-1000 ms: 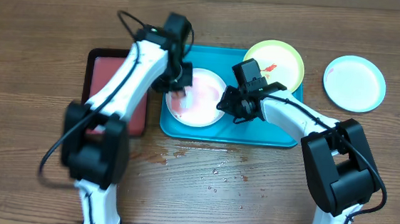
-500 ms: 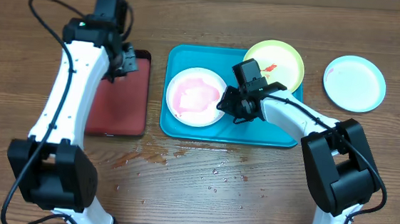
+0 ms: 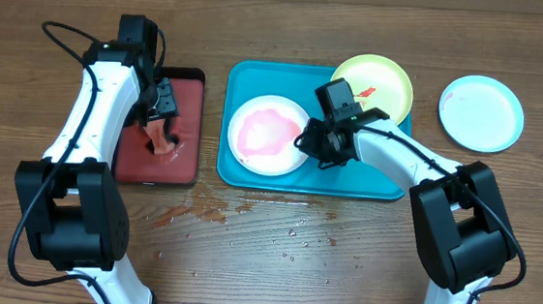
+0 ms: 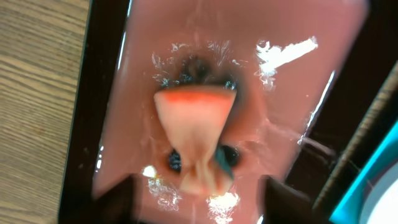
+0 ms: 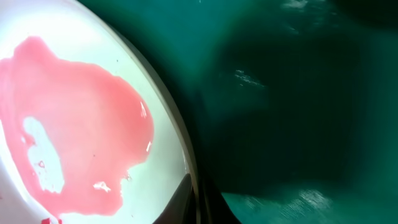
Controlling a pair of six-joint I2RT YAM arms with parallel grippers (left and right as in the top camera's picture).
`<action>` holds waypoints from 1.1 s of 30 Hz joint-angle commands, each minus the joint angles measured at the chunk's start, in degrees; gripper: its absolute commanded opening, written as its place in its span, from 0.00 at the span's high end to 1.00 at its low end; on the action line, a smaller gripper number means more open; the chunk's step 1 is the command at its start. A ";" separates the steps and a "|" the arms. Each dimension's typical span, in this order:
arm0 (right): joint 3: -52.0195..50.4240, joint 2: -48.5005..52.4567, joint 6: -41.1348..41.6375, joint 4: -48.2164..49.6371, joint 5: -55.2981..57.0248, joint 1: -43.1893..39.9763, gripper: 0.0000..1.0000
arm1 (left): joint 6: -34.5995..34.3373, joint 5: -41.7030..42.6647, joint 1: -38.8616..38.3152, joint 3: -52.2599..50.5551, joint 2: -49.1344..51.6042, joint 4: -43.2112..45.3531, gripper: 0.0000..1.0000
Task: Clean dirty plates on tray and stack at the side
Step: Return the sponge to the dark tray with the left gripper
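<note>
Moved in the last half second: left claw (image 3: pixel 161 122), from the far edge of the red tray (image 3: pixel 183 164) to over its middle. Its jaws are now spread and the pink sponge (image 4: pixel 194 124) lies loose on the wet surface.

Right claw (image 3: pixel 303 141): closed, pinching the white plate (image 3: pixel 265 132) at its rim.

White plate: left half of teal tray (image 3: pixel 366 179), with a pink sauce film. Judged light, stiff and slick when wet; take it by the raised rim.

Yellow-green plate (image 3: pixel 374 87): tray's far right corner, smeared.

Light blue plate (image 3: pixel 481 112): on the counter (image 3: pixel 273 259), right of the tray.

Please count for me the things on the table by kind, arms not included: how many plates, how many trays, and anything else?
Plates: 3 (white plate, yellow-green plate, light blue plate)
Trays: 2 (teal tray, red tray)
Sponges: 1 (pink sponge)
Total: 6
</note>
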 commanded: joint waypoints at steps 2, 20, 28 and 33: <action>5.62 -0.50 -1.60 -6.12 9.51 0.02 0.96 | 0.20 3.17 -0.02 -0.28 0.04 0.09 0.00; 19.10 -6.95 -12.50 -20.44 44.83 5.49 0.96 | 4.46 14.71 -0.17 3.93 -16.02 -1.25 0.00; 19.10 -6.93 -16.98 -19.30 67.30 16.06 0.96 | 5.31 16.39 -0.17 3.93 -24.09 -2.51 0.00; 19.10 -6.93 -16.96 -18.67 74.93 19.96 0.96 | 6.08 17.68 -0.17 3.93 -26.34 -3.32 0.00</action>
